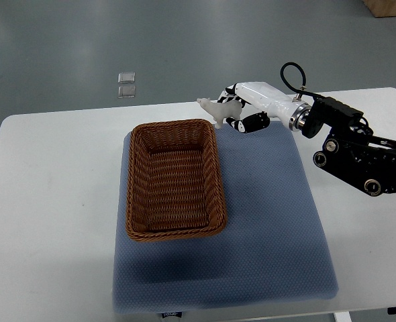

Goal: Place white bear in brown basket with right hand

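- I see the right hand (pixel 233 107) reaching in from the right edge, its fingers (pixel 246 123) curled round the white bear (pixel 218 109) so that the toy is gripped and lifted clear of the surface.
- The white bear sits just past the far right corner of the brown basket (pixel 174 180), close to the rim but, from my view, outside it and not inside the weave.
- Its long axis runs roughly left to right across the picture; the end I take for the head points left, away from the palm, with the other end buried in the grip.
- The brown basket is rectangular, long side running away from me, and rests on a blue mat (pixel 272 221) that covers the middle of the white table (pixel 50 201).
- For writing, I can make out only a small dark label (pixel 170 314) on the near edge of the mat; the print is too small for me to read.
- Two small clear squares (pixel 126 84) lie on the grey floor beyond the table, one just behind the other.
- The wrist carries a looped black cable (pixel 293 75).
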Available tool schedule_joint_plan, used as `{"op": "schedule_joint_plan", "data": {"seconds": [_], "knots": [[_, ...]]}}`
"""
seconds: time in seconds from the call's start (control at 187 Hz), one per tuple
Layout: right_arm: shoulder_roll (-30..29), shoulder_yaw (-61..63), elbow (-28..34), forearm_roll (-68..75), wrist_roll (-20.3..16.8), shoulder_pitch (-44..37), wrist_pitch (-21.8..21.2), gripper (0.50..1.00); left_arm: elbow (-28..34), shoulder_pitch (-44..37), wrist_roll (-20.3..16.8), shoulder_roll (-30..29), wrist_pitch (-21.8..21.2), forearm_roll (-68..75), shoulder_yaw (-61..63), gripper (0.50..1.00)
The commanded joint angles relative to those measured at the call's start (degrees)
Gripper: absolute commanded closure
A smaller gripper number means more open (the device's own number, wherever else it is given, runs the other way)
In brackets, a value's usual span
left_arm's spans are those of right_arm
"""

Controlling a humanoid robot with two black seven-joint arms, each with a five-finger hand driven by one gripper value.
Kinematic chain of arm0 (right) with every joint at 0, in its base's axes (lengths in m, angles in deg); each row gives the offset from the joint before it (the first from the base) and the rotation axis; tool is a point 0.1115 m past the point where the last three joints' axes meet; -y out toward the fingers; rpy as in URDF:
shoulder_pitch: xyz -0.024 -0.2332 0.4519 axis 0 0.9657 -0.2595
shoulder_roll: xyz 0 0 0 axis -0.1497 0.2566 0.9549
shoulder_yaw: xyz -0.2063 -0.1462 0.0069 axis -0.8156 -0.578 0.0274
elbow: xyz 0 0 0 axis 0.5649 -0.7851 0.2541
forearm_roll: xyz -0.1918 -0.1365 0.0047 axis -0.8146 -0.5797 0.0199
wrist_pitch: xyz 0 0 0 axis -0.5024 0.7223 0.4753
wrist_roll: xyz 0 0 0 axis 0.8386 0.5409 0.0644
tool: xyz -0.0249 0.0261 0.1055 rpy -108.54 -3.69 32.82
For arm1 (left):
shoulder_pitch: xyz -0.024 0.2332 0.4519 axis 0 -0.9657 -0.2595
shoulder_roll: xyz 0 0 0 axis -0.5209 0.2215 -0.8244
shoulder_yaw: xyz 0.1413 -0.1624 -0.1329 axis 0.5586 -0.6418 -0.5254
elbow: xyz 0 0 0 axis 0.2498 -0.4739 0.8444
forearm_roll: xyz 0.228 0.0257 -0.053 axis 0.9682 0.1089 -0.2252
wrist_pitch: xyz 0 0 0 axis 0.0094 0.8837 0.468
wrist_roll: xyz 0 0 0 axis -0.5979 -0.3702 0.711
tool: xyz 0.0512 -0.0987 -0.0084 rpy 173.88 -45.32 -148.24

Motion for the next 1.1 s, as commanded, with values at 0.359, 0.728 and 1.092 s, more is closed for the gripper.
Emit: {"op": "schedule_joint_plan", "data": {"seconds": [0.359,0.728,1.092], "knots": [[-4.0,-9.2,2.9,-3.2,3.2,-2.5,0.1,0.979,0.0,0.0,0.0,0.0,-0.1,0.0,0.0,0.5],[-4.5,-8.9,2.7,-3.1,3.3,-2.3,0.3,0.64,0.0,0.0,0.0,0.0,-0.1,0.0,0.0,0.5],[-3.8,-3.2,1.2,-1.0,3.2,-0.9,1.7,0.607,0.0,0.0,0.0,0.0,0.0,0.0,0.0,0.5]]}}
